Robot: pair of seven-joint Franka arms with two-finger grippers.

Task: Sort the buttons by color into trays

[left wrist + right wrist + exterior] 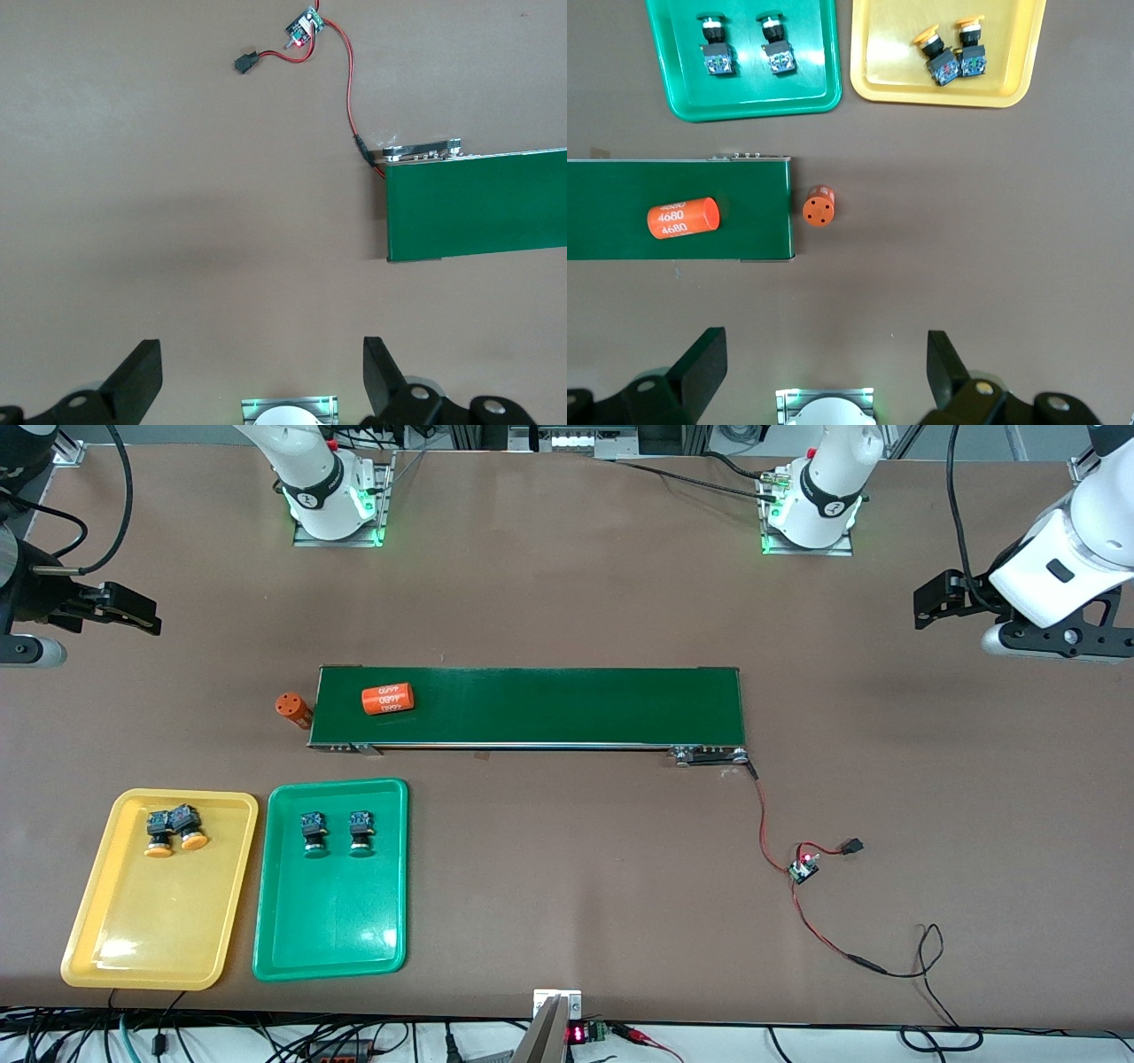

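Yellow tray [89, 948]: we see it at the right arm's end of the table, nearer the front camera than the conveyor belt [567, 704]. Two orange-capped buttons [174, 831] lie in it, touching each other, in the part closest to the belt.
Green tray [292, 948]: just beside the yellow one, toward the left arm's end. Two green-capped buttons [337, 833] lie in it, side by side but apart.
Right gripper [824, 367]: we see it up over bare table at the right arm's end, fingers spread wide, holding nothing. Arm waiting.
Left gripper [261, 372]: up over bare table at the left arm's end, fingers wide apart, nothing between them. Also waiting.
Orange cylinders: one marked 4680 [388, 699] lies on the belt; the other [292, 708] stands on the table just off the belt's end.
Small board with red wires [804, 865]: on the table near the belt's motor end.
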